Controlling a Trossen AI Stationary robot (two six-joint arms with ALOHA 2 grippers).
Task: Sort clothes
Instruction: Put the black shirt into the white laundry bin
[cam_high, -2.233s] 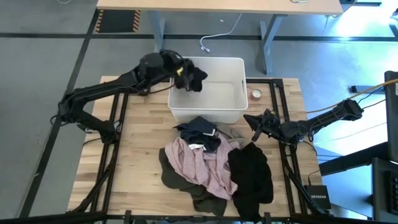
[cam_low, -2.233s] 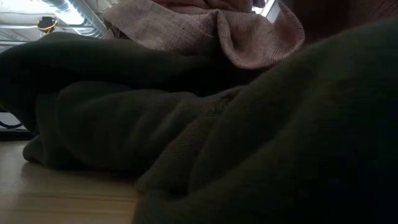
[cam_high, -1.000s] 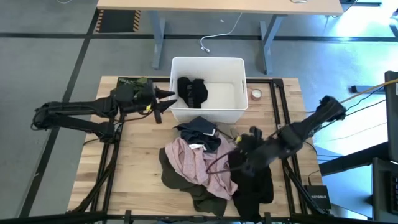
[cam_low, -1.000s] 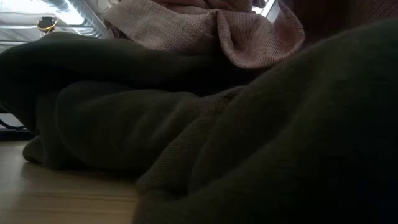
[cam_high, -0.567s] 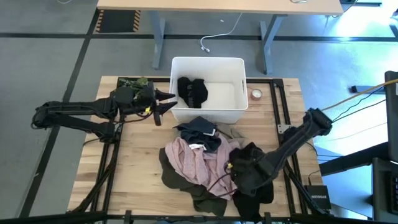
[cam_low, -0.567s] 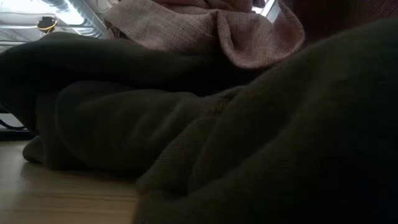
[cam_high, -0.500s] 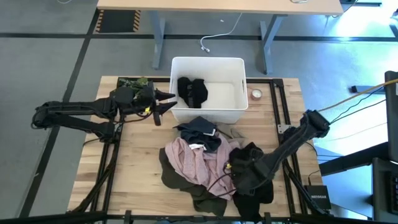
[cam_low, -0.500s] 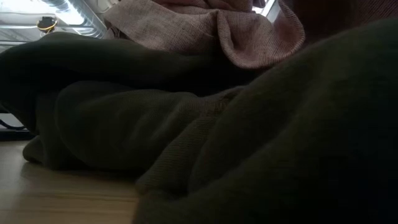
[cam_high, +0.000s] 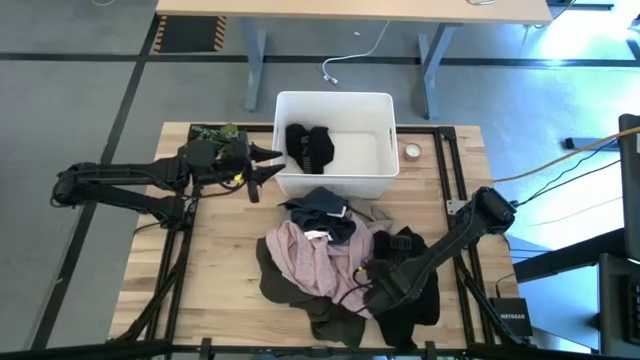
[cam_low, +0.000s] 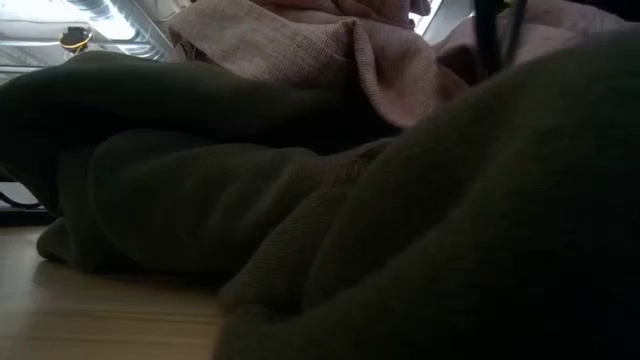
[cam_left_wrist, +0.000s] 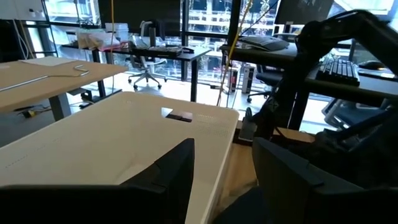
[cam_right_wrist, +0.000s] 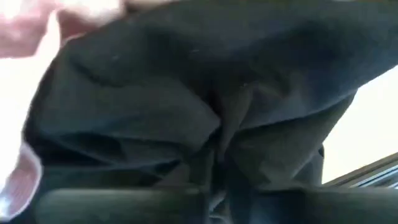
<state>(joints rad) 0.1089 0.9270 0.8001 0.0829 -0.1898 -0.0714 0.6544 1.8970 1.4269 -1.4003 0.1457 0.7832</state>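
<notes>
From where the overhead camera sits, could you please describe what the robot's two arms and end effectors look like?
Both arms are matte black, built of slim tubular links with bulkier rounded joints. The left end effector ends in two tapered dark fingers and carries small yellow marks near its wrist. The right end effector is dark too, with thin black cable looping beside it.

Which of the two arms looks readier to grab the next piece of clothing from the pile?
The right. Its gripper is down on the black garment at the pile's edge, the cloth filling its wrist view. The left gripper waits open beside the white bin, away from the pile.
</notes>
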